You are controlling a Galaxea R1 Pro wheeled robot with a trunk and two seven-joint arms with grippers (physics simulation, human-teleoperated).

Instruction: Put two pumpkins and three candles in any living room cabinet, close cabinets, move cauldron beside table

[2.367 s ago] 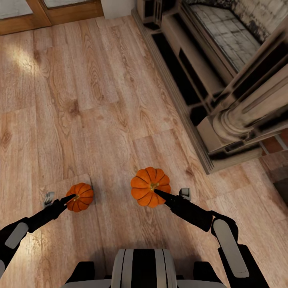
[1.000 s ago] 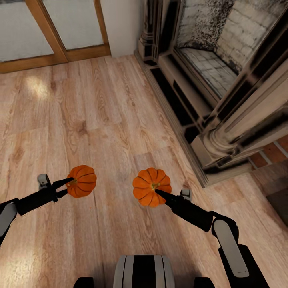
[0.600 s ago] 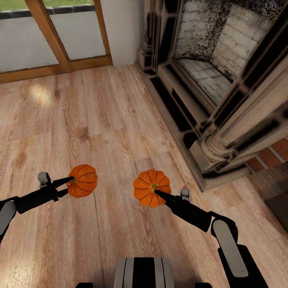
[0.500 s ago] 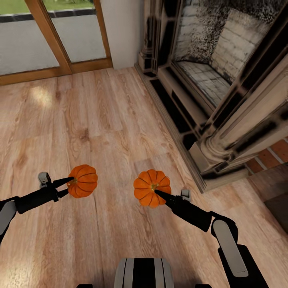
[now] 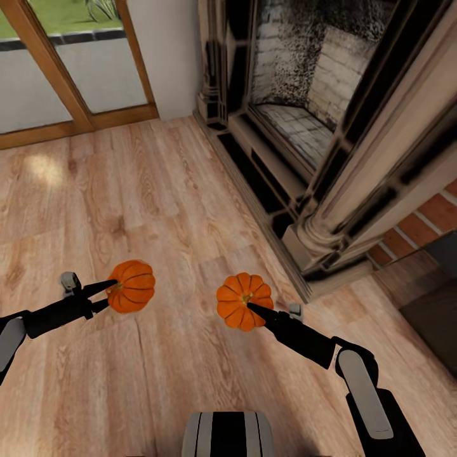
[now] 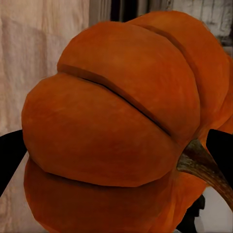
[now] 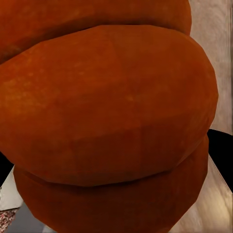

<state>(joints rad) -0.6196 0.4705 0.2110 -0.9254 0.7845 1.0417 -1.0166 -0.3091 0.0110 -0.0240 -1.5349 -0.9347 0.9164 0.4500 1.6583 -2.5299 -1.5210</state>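
Carrying both pumpkins over the wood floor beside the fireplace [image 5: 330, 158]: left gripper [image 5: 109, 293] clamps one pumpkin [image 5: 132, 287], right gripper [image 5: 252, 309] the other pumpkin [image 5: 244, 301], nearer the hearth. Judged early: neither is stowed; candles, cabinet closing and cauldron remain.

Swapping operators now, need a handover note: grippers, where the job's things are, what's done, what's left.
Left gripper: shut on the left pumpkin, carried above the wood floor.
Right gripper: shut on the right pumpkin, also off the floor.
Each wrist view has its pumpkin close up between the fingers.
Surroundings: fireplace ahead to the right, glass doors ahead to the left.
Done: both pumpkins picked up.
Left: get both pumpkins and the three candles into a cabinet, shut every cabinet, set the cauldron beside the coffee table.
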